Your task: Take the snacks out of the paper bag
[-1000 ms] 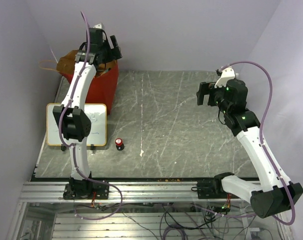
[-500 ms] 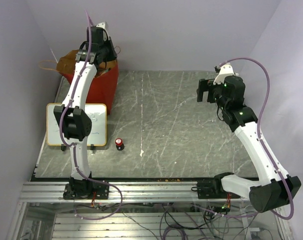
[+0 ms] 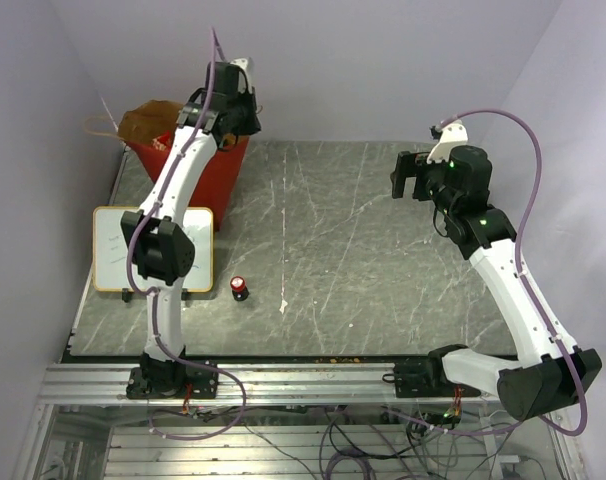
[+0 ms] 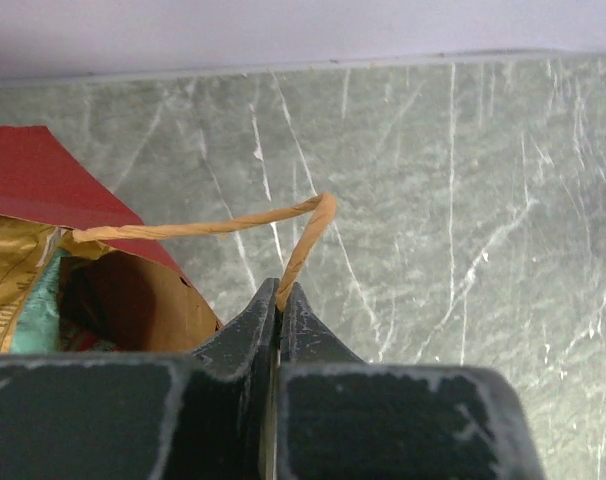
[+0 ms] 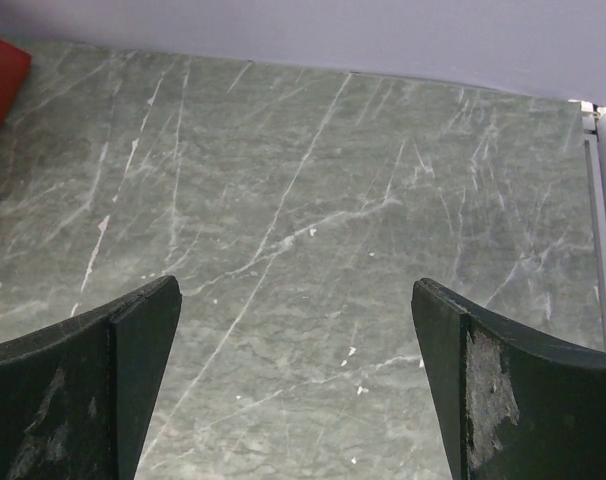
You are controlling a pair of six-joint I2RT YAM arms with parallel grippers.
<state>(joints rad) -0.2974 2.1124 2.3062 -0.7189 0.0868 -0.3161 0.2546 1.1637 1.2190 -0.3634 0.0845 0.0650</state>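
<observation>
The paper bag (image 3: 221, 172) stands upright at the far left corner of the bench (image 3: 343, 250), close to the left wall, red outside and brown kraft inside, with its mouth open upward. The left hand (image 3: 231, 108) hangs over the bag's right rim. In the left wrist view its two dark fingers (image 4: 245, 325) are clenched tight on one twisted cord handle (image 4: 213, 225), which rises out of the pinch, bends sharply and runs left to the bag's edge. The other handle (image 3: 98, 128) loops out from the bag's left side toward the wall.

The snacks are inside the bag. Through the open mouth the wrist view shows the edge of a crinkly gold packet (image 4: 8, 265) with rows of fine print too small to read, and a teal pack (image 4: 38, 312) beneath it. No brand name can be made out on either.

The right hand (image 3: 408, 180) hovers over the right half of the bench, well apart from the bag, its fingers (image 5: 133, 335) spread wide with only bare marbled surface between them.

Near the left arm's base lies a white board (image 3: 188, 255) with a yellow rim; its faint marks are illegible. Just right of it stands a small red-and-black cylinder (image 3: 240, 288).
</observation>
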